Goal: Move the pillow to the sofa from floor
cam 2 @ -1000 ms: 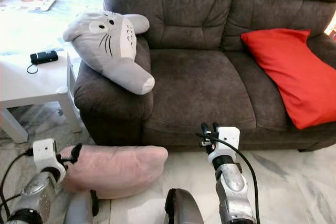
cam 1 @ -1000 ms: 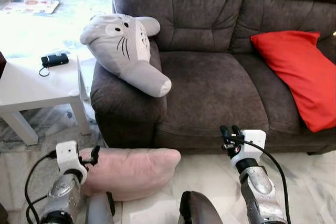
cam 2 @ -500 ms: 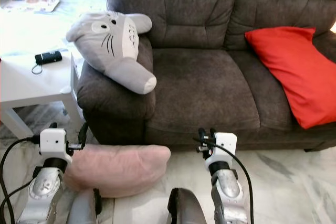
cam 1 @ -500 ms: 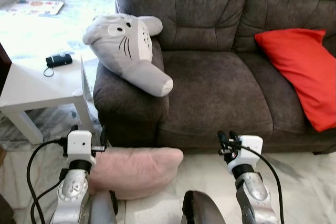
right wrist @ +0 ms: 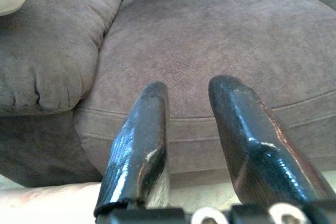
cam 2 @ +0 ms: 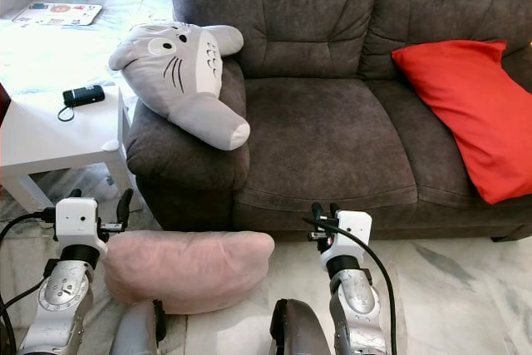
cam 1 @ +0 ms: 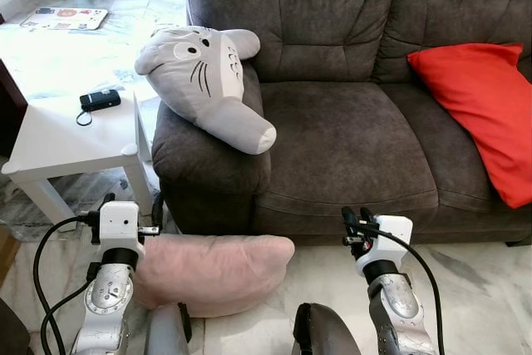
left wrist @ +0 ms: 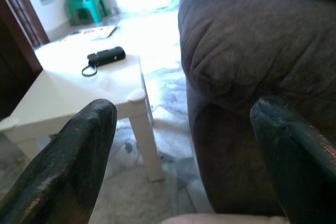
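Left eye view: pink pillow (cam 1: 212, 273) lies on floor against sofa (cam 1: 349, 139) base, long axis left-right; left gripper (cam 1: 131, 210) at its left end, nearer; right gripper (cam 1: 356, 223) well clear to the right. Left wrist view: fingers (left wrist: 79, 156) spread wide, holding nothing, pillow edge just below. Right wrist view: fingers (right wrist: 142, 140) slightly apart, empty, facing seat cushion.

Totoro plush (cam 1: 204, 81) at 10 o'clock | red cushion (cam 1: 482, 114) at 3 o'clock | white side table (cam 1: 66, 135) at 9 o'clock, black device (cam 1: 100, 100) on top
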You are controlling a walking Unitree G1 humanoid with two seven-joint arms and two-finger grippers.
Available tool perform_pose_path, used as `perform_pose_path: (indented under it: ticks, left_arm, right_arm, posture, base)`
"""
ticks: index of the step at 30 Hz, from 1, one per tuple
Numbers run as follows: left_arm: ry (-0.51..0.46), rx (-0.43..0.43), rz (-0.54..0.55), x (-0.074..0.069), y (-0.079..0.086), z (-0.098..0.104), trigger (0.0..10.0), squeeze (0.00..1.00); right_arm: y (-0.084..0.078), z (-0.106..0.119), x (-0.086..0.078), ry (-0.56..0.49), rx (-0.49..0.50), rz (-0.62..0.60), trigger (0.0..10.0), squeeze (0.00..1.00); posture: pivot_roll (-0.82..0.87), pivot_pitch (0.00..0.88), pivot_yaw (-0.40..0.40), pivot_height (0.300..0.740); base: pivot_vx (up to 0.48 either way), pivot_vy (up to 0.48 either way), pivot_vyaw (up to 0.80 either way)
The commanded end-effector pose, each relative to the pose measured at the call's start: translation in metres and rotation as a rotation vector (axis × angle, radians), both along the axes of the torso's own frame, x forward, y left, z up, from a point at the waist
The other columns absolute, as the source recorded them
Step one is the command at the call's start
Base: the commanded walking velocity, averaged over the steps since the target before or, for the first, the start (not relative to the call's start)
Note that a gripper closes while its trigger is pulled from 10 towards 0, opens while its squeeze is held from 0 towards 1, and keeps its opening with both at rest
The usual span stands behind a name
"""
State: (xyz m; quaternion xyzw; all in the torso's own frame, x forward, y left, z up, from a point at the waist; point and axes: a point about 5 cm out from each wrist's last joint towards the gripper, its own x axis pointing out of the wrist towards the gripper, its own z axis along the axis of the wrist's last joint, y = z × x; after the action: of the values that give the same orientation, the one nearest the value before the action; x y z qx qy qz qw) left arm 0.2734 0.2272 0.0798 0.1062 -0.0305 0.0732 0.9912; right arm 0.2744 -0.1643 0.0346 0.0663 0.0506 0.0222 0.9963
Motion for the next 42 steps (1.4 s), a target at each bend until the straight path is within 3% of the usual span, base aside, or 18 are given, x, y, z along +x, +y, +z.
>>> perform_pose_path:
  ticks: [1, 5, 22, 28, 35, 39, 40, 42]
  left_arm:
    - [0.013, -0.016, -0.005, -0.002, 0.000, -0.001, 10.0, 0.00]
    - [0.031, -0.033, -0.013, -0.003, -0.001, -0.004, 10.0, 0.00]
    - [0.097, -0.099, -0.021, -0.003, 0.011, -0.009, 10.0, 0.00]
    - [0.149, -0.232, -0.008, 0.004, 0.027, -0.010, 10.0, 0.00]
    - [0.253, -0.381, 0.009, 0.011, 0.059, -0.012, 10.0, 0.00]
    - [0.281, -0.564, -0.018, 0.012, 0.068, -0.017, 10.0, 0.00]
    - [0.281, -0.564, -0.018, 0.012, 0.068, -0.017, 10.0, 0.00]
    - [0.301, -0.693, -0.040, 0.014, 0.073, -0.020, 10.0, 0.00]
  right_arm:
    - [-0.004, 0.002, 0.001, -0.013, 0.005, -0.015, 10.0, 0.00]
    - [-0.003, 0.002, 0.002, -0.014, 0.008, -0.006, 10.0, 0.00]
    - [-0.002, 0.003, 0.001, -0.021, -0.003, 0.024, 10.0, 0.00]
    - [-0.004, 0.003, 0.001, -0.007, -0.011, 0.023, 10.0, 0.00]
    - [-0.009, 0.006, 0.002, -0.013, -0.019, 0.029, 10.0, 0.00]
    - [-0.010, 0.009, 0.004, -0.020, -0.026, 0.040, 10.0, 0.00]
    - [-0.010, 0.009, 0.004, -0.020, -0.026, 0.040, 10.0, 0.00]
    - [-0.011, 0.012, 0.005, -0.025, -0.030, 0.046, 10.0, 0.00]
  posture:
    - [0.12, 0.058, -0.108, 0.576]
    - [0.12, 0.068, -0.113, 0.576]
    - [0.11, 0.086, -0.121, 0.488]
    - [0.11, 0.092, -0.130, 0.488]
    - [0.10, 0.098, -0.145, 0.488]
    - [0.08, 0.105, -0.158, 0.488]
    - [0.08, 0.105, -0.158, 0.488]
    - [0.07, 0.112, -0.168, 0.488]
  base:
    - [0.000, 0.000, 0.00]
    - [0.000, 0.000, 0.00]
    - [0.000, 0.000, 0.00]
    - [0.000, 0.000, 0.00]
    - [0.000, 0.000, 0.00]
    - [0.000, 0.000, 0.00]
    - [0.000, 0.000, 0.00]
    - [0.000, 0.000, 0.00]
